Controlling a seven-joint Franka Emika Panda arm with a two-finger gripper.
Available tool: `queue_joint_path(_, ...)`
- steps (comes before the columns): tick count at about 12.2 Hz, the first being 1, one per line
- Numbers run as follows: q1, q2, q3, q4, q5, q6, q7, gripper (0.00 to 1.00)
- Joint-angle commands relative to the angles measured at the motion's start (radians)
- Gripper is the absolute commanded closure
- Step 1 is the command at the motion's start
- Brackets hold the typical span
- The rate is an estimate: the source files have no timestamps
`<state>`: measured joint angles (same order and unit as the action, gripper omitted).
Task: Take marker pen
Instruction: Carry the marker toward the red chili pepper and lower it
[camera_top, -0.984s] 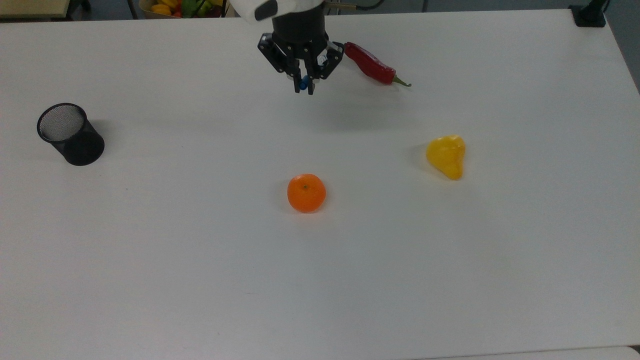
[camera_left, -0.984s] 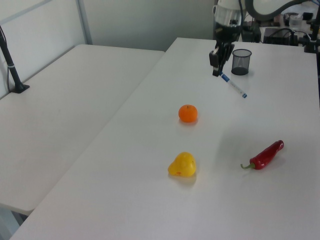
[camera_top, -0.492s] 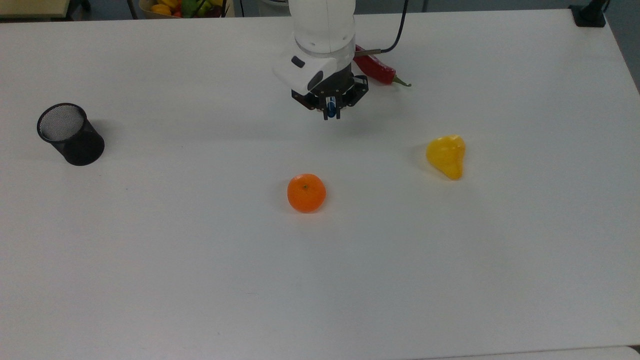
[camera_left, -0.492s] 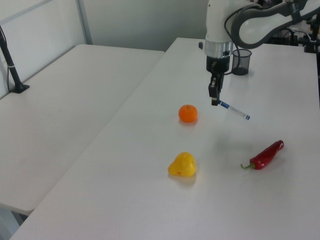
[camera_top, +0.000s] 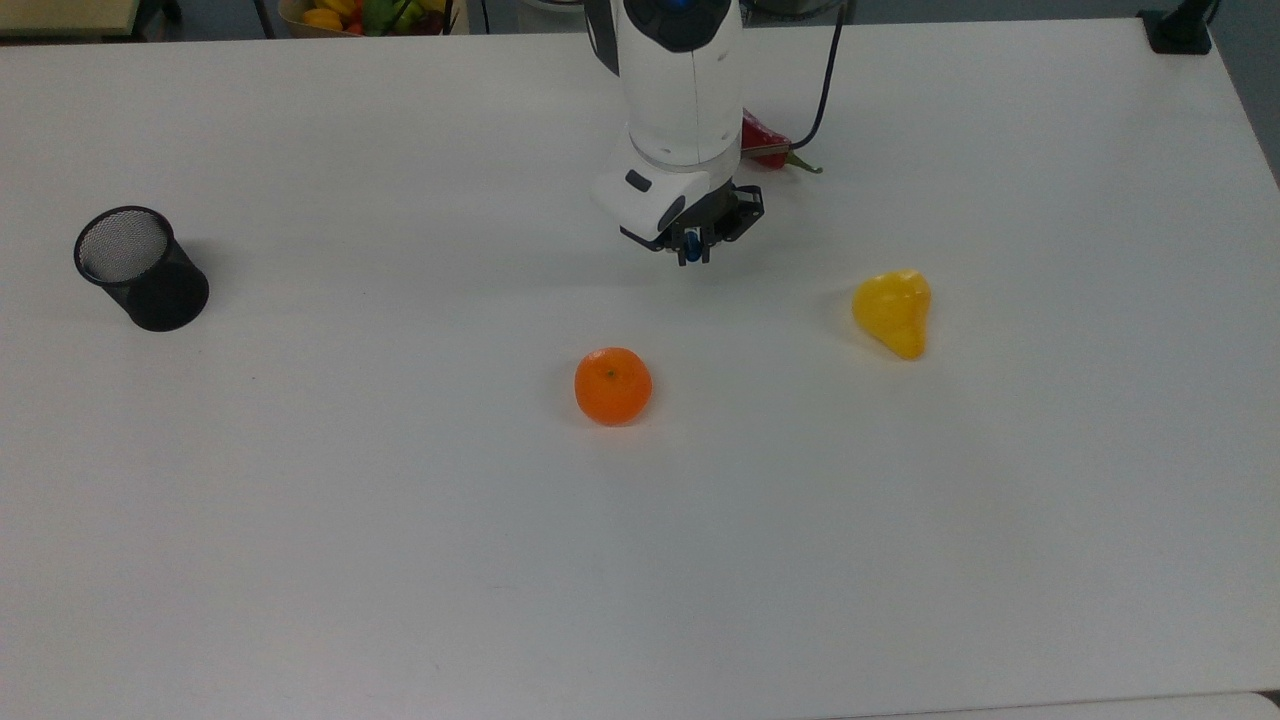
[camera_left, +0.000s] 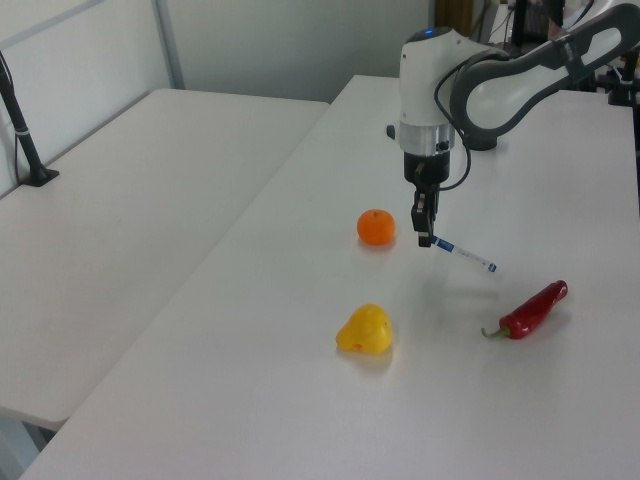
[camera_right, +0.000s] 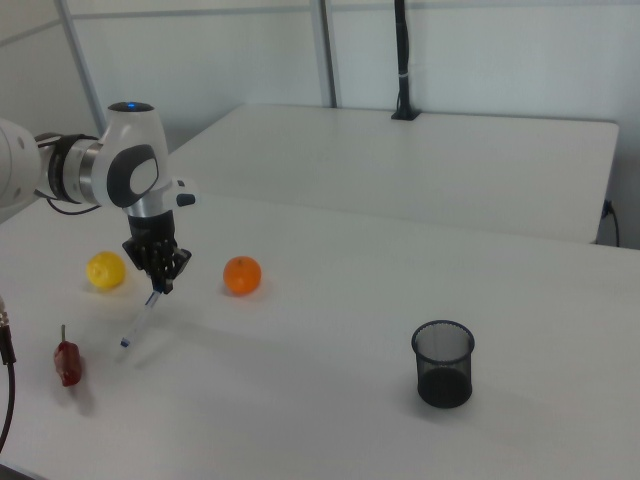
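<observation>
My gripper (camera_top: 692, 254) (camera_left: 425, 237) (camera_right: 159, 287) points down, shut on the blue-capped end of the marker pen (camera_left: 464, 254) (camera_right: 140, 322). The pen's white body slants down and away from the fingers, above the white table (camera_top: 400, 560). In the top view just the blue cap (camera_top: 691, 242) peeks out between the fingers. In that view the gripper hangs between the red chili (camera_top: 765, 138) behind it and the orange (camera_top: 612, 385) in front.
A yellow pear-shaped fruit (camera_top: 893, 311) (camera_left: 364, 330) lies at the top view's right. A black mesh pen cup (camera_top: 140, 268) (camera_right: 443, 363) stands at the top view's far left. A basket of fruit (camera_top: 362, 14) sits beyond the table's far edge.
The arm has carried the pen away from the mesh cup's side toward the middle of the table, near the chili and orange, and the pen now hangs lower.
</observation>
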<state>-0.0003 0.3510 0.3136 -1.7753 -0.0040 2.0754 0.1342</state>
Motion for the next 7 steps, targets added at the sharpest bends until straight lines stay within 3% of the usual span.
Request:
queue_joint_path(1, 0.028, -0.012, -0.007, -0.076, -0.013, 0.032, -0.019, 0.91)
queue_joint_path(5, 0.031, 0.002, -0.007, -0.079, -0.019, 0.034, -0.021, 0.89)
queue_joint_path(7, 0.031, 0.003, -0.007, -0.079, -0.025, 0.046, -0.015, 0.63)
